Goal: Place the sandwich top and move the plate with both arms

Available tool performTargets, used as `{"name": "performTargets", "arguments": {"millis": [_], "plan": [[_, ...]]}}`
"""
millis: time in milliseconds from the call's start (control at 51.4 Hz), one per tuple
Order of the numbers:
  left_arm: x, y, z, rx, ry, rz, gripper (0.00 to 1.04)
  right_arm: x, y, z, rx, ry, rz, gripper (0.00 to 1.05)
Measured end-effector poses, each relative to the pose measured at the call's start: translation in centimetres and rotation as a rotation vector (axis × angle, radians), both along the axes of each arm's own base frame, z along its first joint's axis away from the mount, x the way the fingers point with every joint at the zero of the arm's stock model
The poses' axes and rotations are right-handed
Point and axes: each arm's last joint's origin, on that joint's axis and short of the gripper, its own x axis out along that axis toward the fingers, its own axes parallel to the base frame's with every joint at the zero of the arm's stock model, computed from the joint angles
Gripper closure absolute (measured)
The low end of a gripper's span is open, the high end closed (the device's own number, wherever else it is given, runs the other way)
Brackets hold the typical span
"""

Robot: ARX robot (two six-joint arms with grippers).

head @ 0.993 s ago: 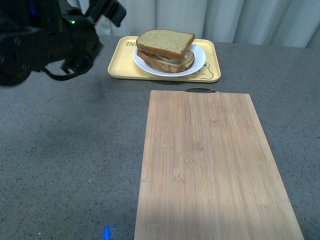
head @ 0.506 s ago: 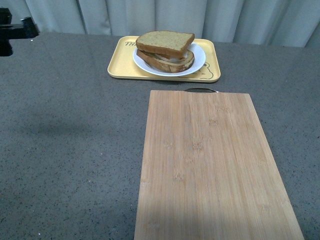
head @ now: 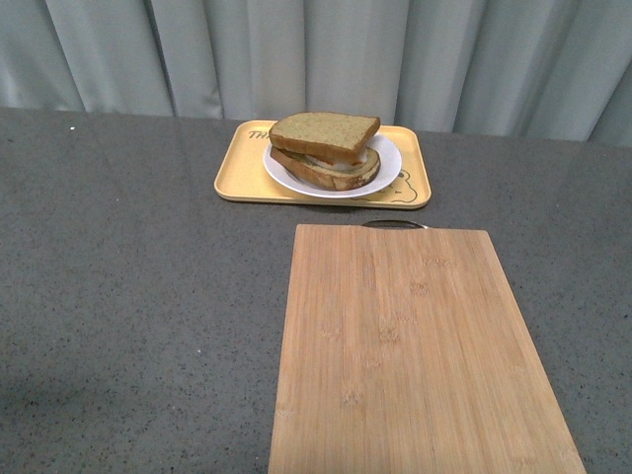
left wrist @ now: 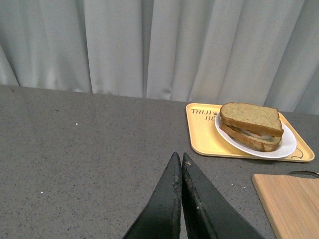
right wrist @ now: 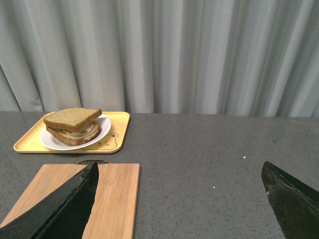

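Note:
The sandwich top [head: 324, 132], a brown bread slice, lies on the stacked sandwich on the round white plate [head: 387, 166]. The plate sits on a yellow tray [head: 240, 163] at the far middle of the table. Neither arm shows in the front view. In the left wrist view my left gripper [left wrist: 179, 158] is shut and empty above the grey table, well short of the sandwich top [left wrist: 250, 117] and the plate [left wrist: 287, 147]. In the right wrist view my right gripper [right wrist: 180, 169] is open wide and empty, with the sandwich top [right wrist: 72, 117] and the plate [right wrist: 102, 125] far off.
A bamboo cutting board [head: 415, 346] lies on the near side of the tray, reaching to the table's front edge. It also shows in the left wrist view [left wrist: 291, 199] and the right wrist view [right wrist: 114, 194]. Grey curtains [head: 326, 54] hang behind the table.
The left arm has drawn out of the front view at the far left. The view has tilted up, so more of the curtains now shows. The sandwich and plate have not moved.

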Motion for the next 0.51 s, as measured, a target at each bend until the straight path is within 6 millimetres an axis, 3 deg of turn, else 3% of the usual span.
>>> {"name": "performTargets", "arguments": {"millis": [506], "plan": [[-4.1,0.0,0.1,0.003,0.002,-0.001,1.01,0.0,0.0,0.0,0.000,0.000,0.000,0.09]]}}
